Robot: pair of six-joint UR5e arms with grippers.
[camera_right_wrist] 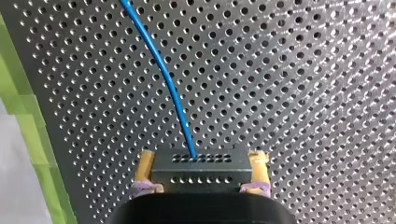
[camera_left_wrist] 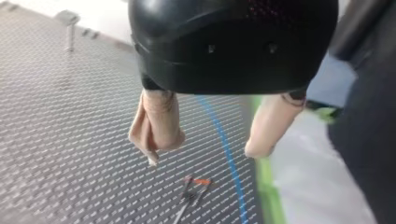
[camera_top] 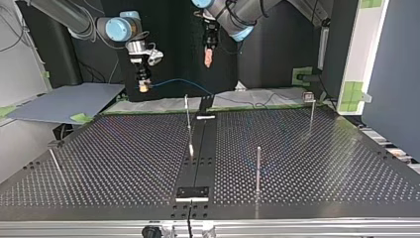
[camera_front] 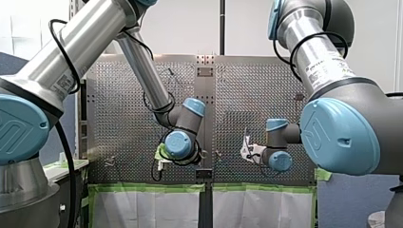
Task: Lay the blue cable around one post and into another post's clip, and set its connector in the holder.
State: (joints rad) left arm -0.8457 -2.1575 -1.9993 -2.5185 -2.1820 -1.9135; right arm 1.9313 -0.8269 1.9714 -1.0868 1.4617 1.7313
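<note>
- The right end effector [camera_right_wrist: 202, 164] is clamped on the black, perforated block connector [camera_right_wrist: 201, 175], with a yellow pad pressing each side of the block.
- From the connector's face, the thin blue cable [camera_right_wrist: 163, 79] leads away ahead of this end effector in a gentle curve. It passes over the grey perforated metal desk [camera_right_wrist: 303, 93] and meets no post in this wrist view.
- The left end effector [camera_left_wrist: 201, 154] has its beige-padded fingers [camera_left_wrist: 156, 121] apart with nothing between them. The cable passes below the gap, nearer the desk.
- Well beyond that end effector, off to one side, stands a slim metal post with a clip on top [camera_left_wrist: 70, 28]. Nothing blue shows at it.
- As I judge it, only the grasp of the connector is done. Leading the cable round one post, pressing it into the clip and seating the connector in the holder are all left. I cannot pick out the holder with certainty.
</note>
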